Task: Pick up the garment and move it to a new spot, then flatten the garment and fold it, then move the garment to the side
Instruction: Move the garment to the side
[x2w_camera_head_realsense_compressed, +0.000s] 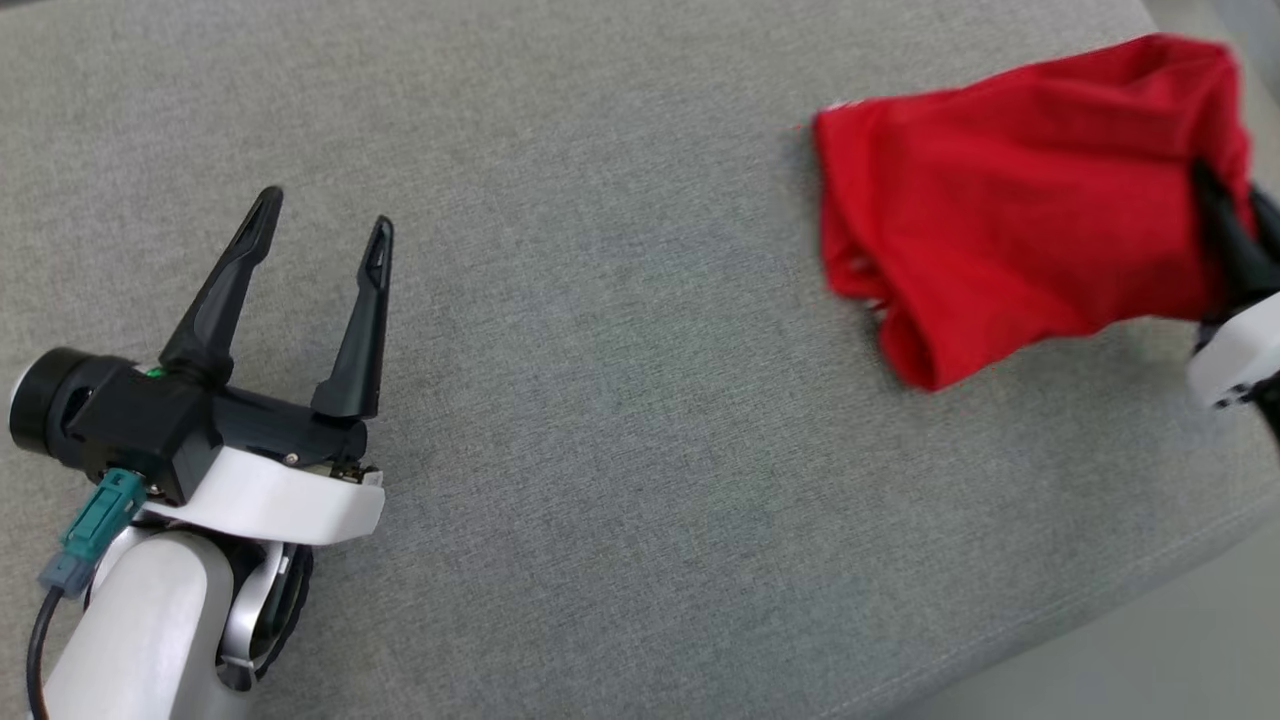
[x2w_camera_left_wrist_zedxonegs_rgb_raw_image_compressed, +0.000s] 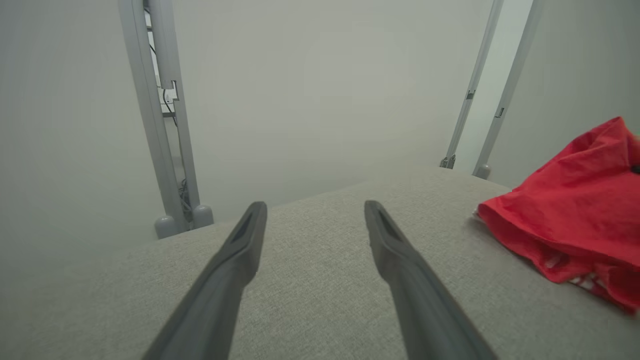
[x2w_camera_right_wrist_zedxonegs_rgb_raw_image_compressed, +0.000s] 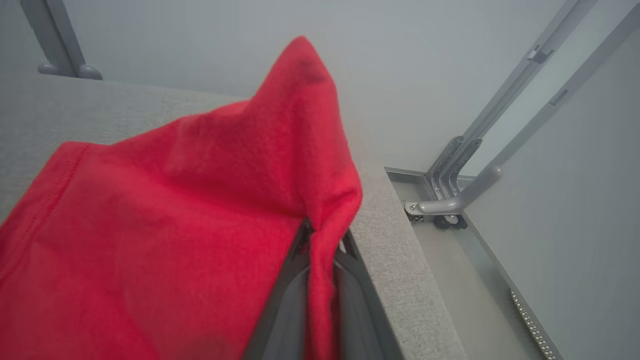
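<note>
The garment (x2w_camera_head_realsense_compressed: 1010, 200) is a red cloth, bunched and partly lifted at the far right of the grey padded surface (x2w_camera_head_realsense_compressed: 620, 420). My right gripper (x2w_camera_head_realsense_compressed: 1228, 215) is at the right edge of the head view, shut on the garment's right end. In the right wrist view the garment (x2w_camera_right_wrist_zedxonegs_rgb_raw_image_compressed: 175, 225) drapes leftward from the right gripper (x2w_camera_right_wrist_zedxonegs_rgb_raw_image_compressed: 325, 237), with a fold pinched between the closed fingers. My left gripper (x2w_camera_head_realsense_compressed: 326, 210) hovers open over bare surface at the lower left, well apart from the cloth. In the left wrist view the left gripper (x2w_camera_left_wrist_zedxonegs_rgb_raw_image_compressed: 315, 205) holds nothing, and the garment (x2w_camera_left_wrist_zedxonegs_rgb_raw_image_compressed: 565, 220) lies off to its right.
The padded surface ends close to the right gripper, where its edge (x2w_camera_right_wrist_zedxonegs_rgb_raw_image_compressed: 400, 260) drops to the floor (x2w_camera_right_wrist_zedxonegs_rgb_raw_image_compressed: 480, 280) beside a metal frame leg (x2w_camera_right_wrist_zedxonegs_rgb_raw_image_compressed: 450, 205). More grey frame posts (x2w_camera_left_wrist_zedxonegs_rgb_raw_image_compressed: 165, 150) stand behind the surface's far edge. The near edge (x2w_camera_head_realsense_compressed: 1150, 600) runs diagonally at the lower right.
</note>
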